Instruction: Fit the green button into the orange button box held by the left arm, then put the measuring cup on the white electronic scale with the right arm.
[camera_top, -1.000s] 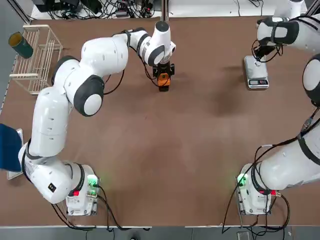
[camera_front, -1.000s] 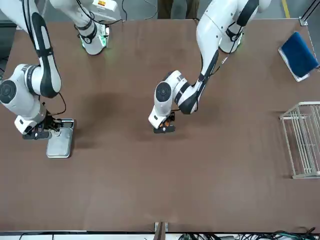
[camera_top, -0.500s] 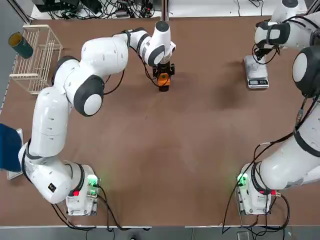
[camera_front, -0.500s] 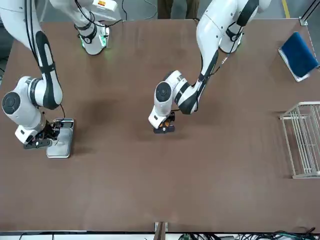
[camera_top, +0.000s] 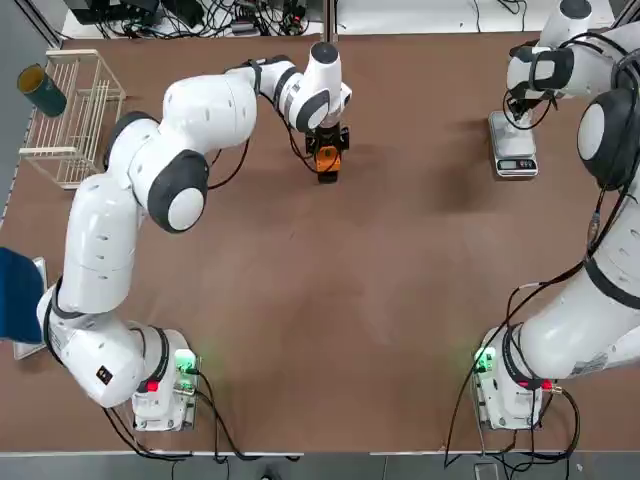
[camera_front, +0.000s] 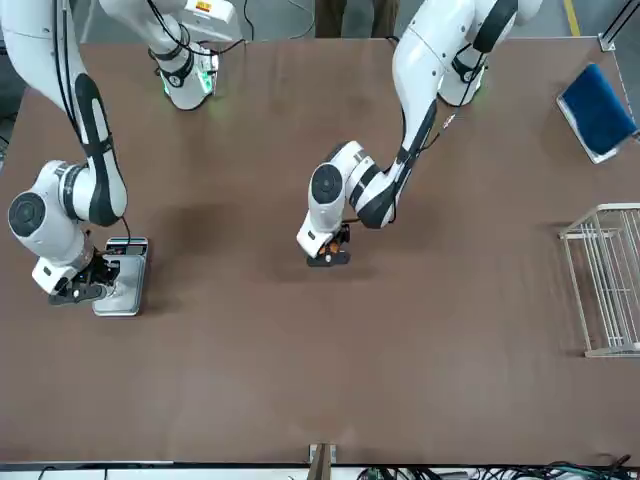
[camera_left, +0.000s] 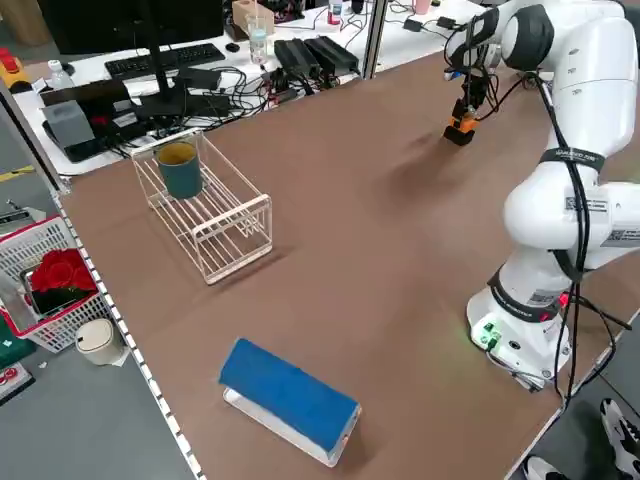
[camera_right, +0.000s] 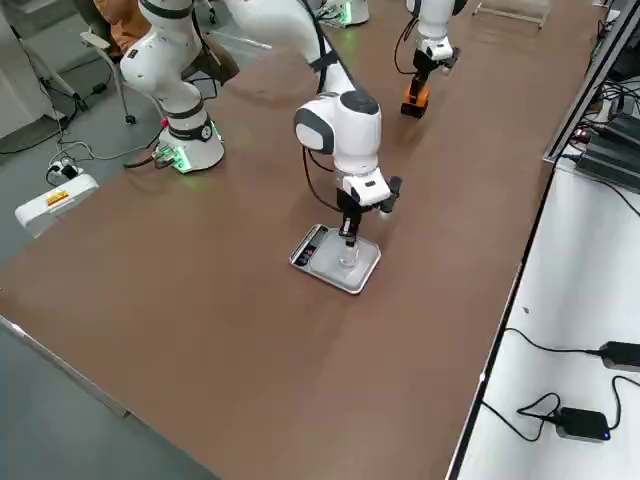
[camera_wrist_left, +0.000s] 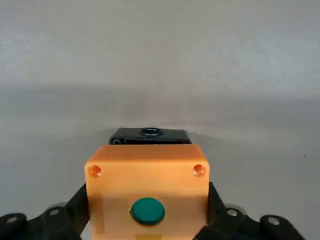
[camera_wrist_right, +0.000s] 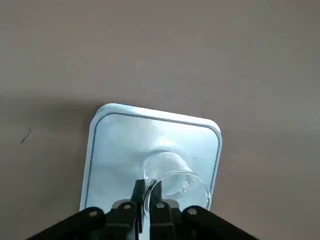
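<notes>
Above the white electronic scale (camera_wrist_right: 120, 145), the right tool (camera_wrist_right: 148, 185) pinches the wall of the measuring cup (camera_wrist_right: 185, 187), its fingers nearly together. Relative to one second earlier, this tool lies farther from the robot's base, and the front view now exposes more of the display strip (camera_front: 127, 249); the cup is thus better placed over the plate. Contact between cup and plate cannot be determined. Elsewhere over the desk (camera_front: 330, 380), the unmoved left tool (camera_wrist_left: 148, 200) straddles the orange button box (camera_wrist_left: 147, 175) with jaws set wide; the green button (camera_wrist_left: 147, 211) occupies its hole. Lowering, if needed, and release appear to remain.
</notes>
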